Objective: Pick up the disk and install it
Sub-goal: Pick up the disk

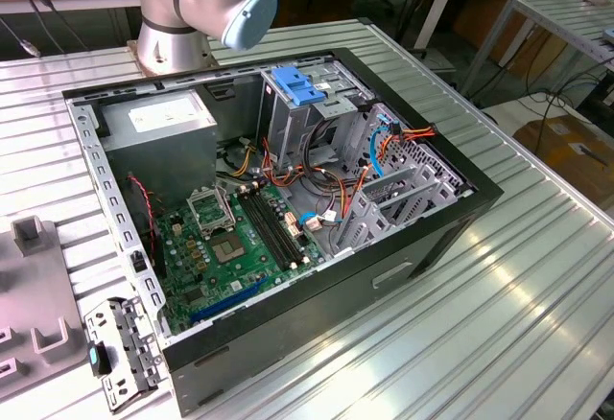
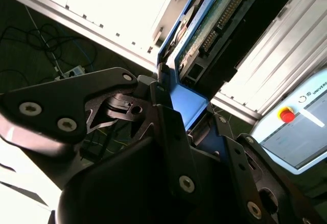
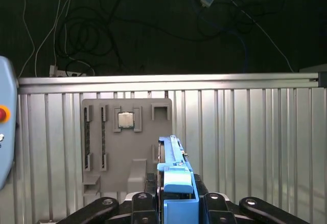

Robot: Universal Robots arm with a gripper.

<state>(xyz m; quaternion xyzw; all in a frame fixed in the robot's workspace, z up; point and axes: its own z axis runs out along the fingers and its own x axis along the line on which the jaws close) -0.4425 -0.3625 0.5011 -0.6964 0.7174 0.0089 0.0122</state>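
In both wrist views my gripper (image 3: pixel 176 199) is shut on the disk (image 3: pixel 174 163), which stands edge-on between the black fingers (image 3: pixel 104 206) with its blue plastic rail facing the camera. The second wrist view shows the disk (image 2: pixel 214 22) from below: a green circuit board and a connector row framed by blue rails, rising out of the gripper (image 2: pixel 185 112). Under the held disk lies the ribbed metal table (image 3: pixel 245 132). In the exterior view the open computer case (image 1: pixel 436 233) lies on its side, with a bare-metal drive cage (image 1: pixel 288 128) topped by a blue latch (image 1: pixel 297 86).
A grey fixture plate (image 3: pixel 110 150) carrying a small square chip (image 3: pixel 125 120) lies on the table beside the held disk. In the case are a power-supply box (image 1: pixel 158 121), a green motherboard (image 1: pixel 240 243) and loose cables (image 1: pixel 384 142). A metal bracket (image 1: pixel 120 353) lies at the case's corner. The arm's base (image 1: pixel 177 17) stands behind.
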